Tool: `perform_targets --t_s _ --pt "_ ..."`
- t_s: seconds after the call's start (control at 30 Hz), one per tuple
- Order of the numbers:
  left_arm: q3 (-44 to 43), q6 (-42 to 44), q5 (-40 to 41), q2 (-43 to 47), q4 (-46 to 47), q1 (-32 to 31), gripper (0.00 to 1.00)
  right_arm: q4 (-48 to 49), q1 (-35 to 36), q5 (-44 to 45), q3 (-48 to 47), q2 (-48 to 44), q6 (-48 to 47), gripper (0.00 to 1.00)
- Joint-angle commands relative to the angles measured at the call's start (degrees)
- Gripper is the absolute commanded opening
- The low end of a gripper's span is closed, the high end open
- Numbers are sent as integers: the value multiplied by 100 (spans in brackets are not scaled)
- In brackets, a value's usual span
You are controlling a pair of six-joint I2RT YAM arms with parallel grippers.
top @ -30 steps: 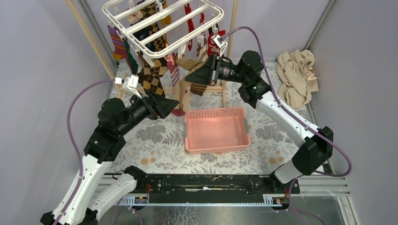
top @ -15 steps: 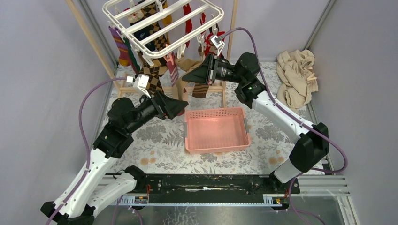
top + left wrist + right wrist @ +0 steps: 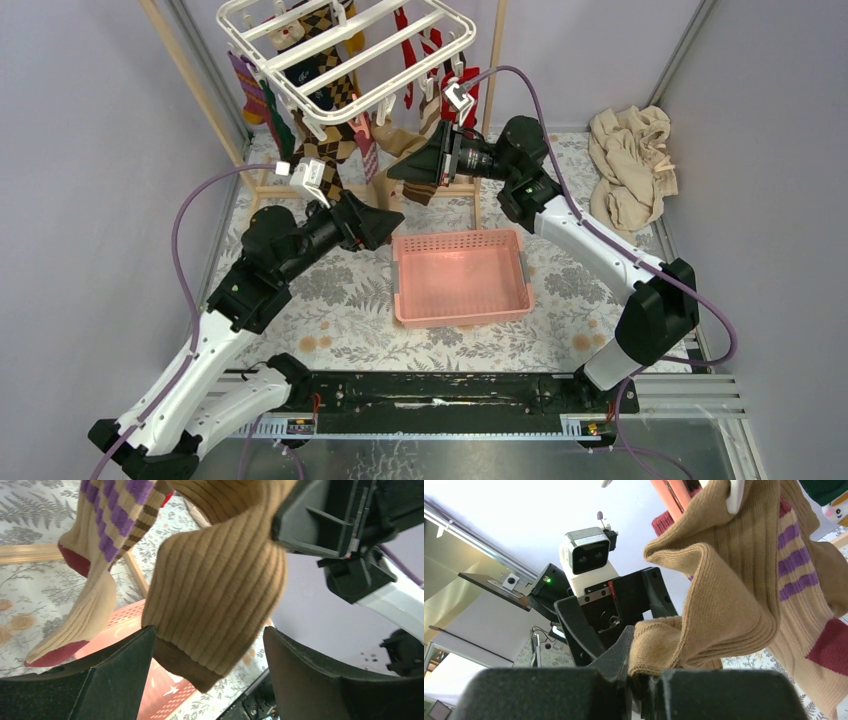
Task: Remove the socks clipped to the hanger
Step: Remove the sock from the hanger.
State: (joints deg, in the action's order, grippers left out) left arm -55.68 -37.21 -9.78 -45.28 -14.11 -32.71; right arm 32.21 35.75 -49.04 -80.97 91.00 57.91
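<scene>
Floral tablecloth lay beneath. At left, the left gripper had swung inward, jaws spreading wider. The left wrist view alone showed them straddling the tan ribbed sock. That sock hung from the white hanger, removal unfinished. The right wrist view showed the right gripper still pinching its cuff below a white clip.

1. You have pale lilac walls on both sides and behind.
2. Your table wears a grey fern-print cloth.
3. Slanted wooden poles rise at the back.
4. A crumpled beige rag lies in your far right corner.
</scene>
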Motion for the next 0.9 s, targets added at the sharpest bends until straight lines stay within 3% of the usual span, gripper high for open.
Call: perform_targets --t_s 0.0,0.13,0.43,0.87 --pt "-68 363 576 -198 24 -75 84 382 66 -156 4 -255 71 0" --pt "-116 448 829 -316 103 -125 76 476 64 -211 76 -338 182 0" --pt "-349 557 1065 -491 64 -219 9 636 66 -342 288 -478 340 0" --pt "-368 591 1216 -123 -175 -418 2 -226 70 -209 548 -584 -384 2"
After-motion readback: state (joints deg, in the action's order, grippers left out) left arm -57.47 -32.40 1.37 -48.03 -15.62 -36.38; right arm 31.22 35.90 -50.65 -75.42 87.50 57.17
